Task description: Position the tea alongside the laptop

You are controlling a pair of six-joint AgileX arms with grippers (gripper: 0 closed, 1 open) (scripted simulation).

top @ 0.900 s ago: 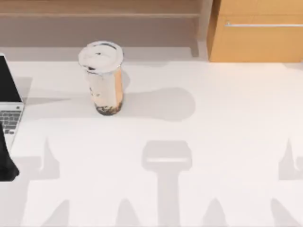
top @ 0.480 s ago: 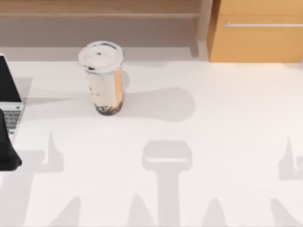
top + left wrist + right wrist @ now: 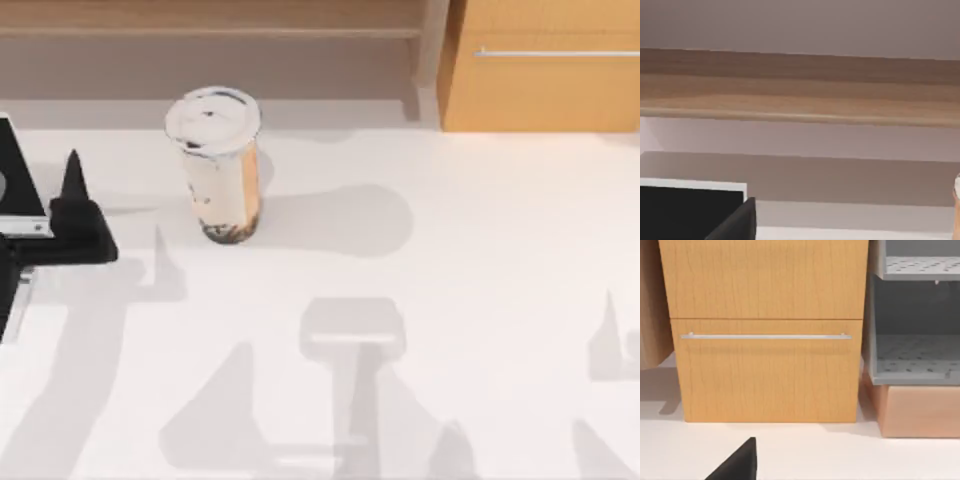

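The tea, a tall clear cup of beige milk tea with a white lid, dark pearls and an orange label, stands upright at the back left of the table. At the far left edge lies the laptop, its black screen low in the left wrist view. My left gripper hovers over the laptop's right edge, a good hand's width left of the tea and apart from it. A sliver of the tea shows at the edge of the left wrist view. My right gripper faces a wooden drawer front.
A wooden cabinet with a metal handle stands at the back right. A low wooden shelf runs along the back wall behind the tea. The white table stretches right of the tea.
My left gripper has moved from the table's left edge up and to the right, over the laptop and closer to the tea. The tea has not moved.
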